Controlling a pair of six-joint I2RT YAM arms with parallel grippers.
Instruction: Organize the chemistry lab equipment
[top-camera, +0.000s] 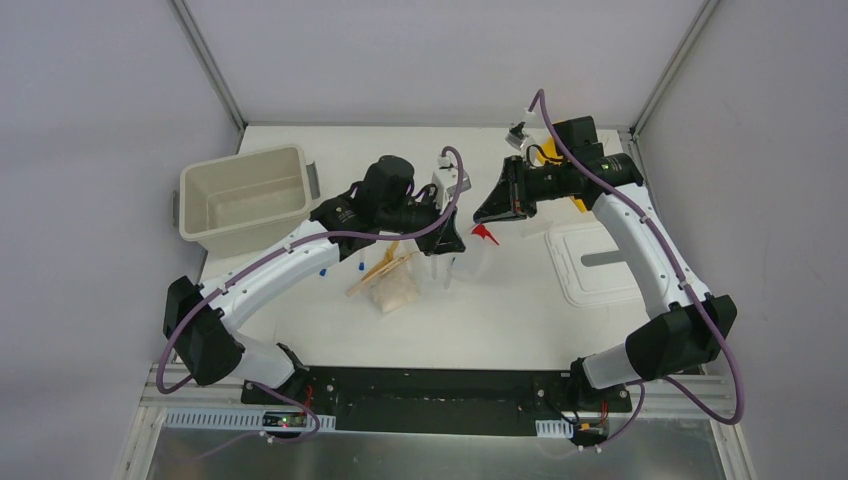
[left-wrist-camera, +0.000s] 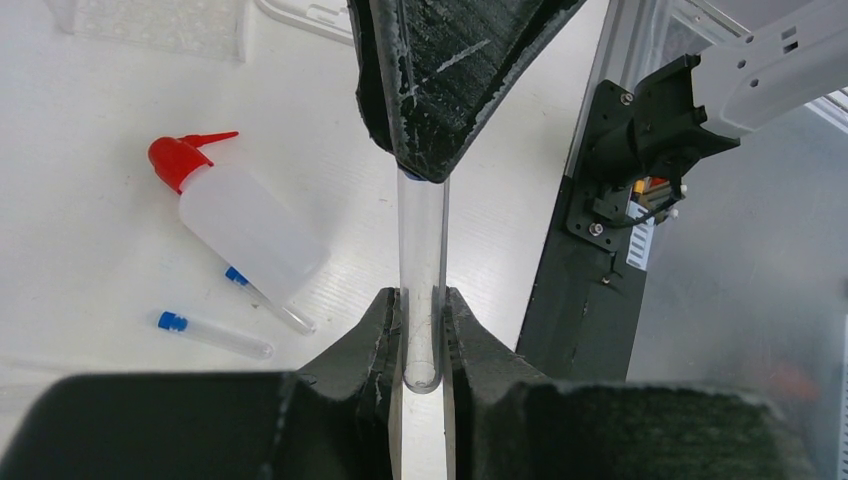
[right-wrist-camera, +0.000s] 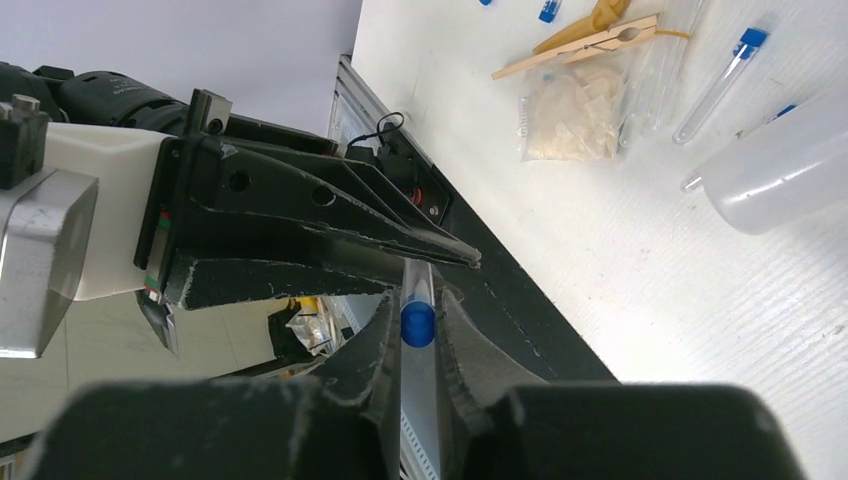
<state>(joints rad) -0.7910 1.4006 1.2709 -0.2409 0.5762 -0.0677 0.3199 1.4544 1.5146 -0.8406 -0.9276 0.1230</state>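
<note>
A clear blue-capped tube (left-wrist-camera: 422, 250) hangs in the air between my two grippers. The left gripper (left-wrist-camera: 422, 335) is shut on its rounded bottom end. The right gripper (right-wrist-camera: 417, 325) is shut on its blue cap (right-wrist-camera: 417, 322), both pads touching it. In the top view the left gripper (top-camera: 446, 240) and the right gripper (top-camera: 490, 216) meet tip to tip over the table's middle. Below them lie the squeeze bottle (left-wrist-camera: 245, 225) with its red nozzle, two more tubes (left-wrist-camera: 215, 335), the wooden sticks (right-wrist-camera: 580, 45) and the beige packet (right-wrist-camera: 572, 105).
The cream bin (top-camera: 243, 198) stands at the back left and its white lid (top-camera: 600, 262) lies at the right. A yellow rack (top-camera: 548, 155) shows partly behind the right arm at the back. The black base rail (left-wrist-camera: 570, 300) runs along the near edge.
</note>
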